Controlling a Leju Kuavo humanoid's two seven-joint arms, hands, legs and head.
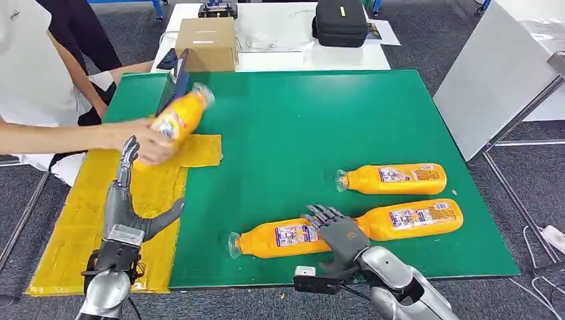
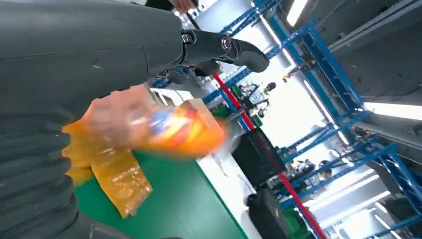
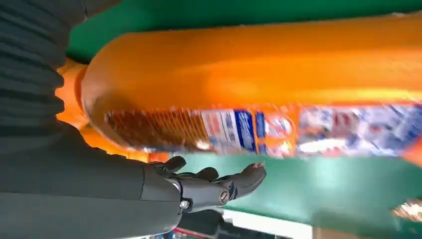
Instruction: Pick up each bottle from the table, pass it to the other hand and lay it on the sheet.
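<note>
Three orange bottles lie on the green mat [image 1: 293, 127]: one at the far right [image 1: 393, 179], one nearer [image 1: 413, 219], and one [image 1: 280, 238] toward the front. My right hand [image 1: 336, 232] is open, hovering where the two nearer bottles meet. In the right wrist view a bottle [image 3: 259, 99] lies close beside the spread fingers [image 3: 214, 186]. My left hand [image 1: 130, 200] is open over the yellow sheet [image 1: 80, 227], fingers pointing away. A person's hand [image 1: 150, 140] holds another bottle [image 1: 178, 115] above the sheet, blurred in the left wrist view [image 2: 174, 127].
The person [image 1: 33, 73] stands at the table's left. Behind the mat a white table carries a cardboard box [image 1: 206, 43] and a black case [image 1: 340, 21]. A white board [image 1: 493, 73] leans at the right edge. The mat's middle and back are bare.
</note>
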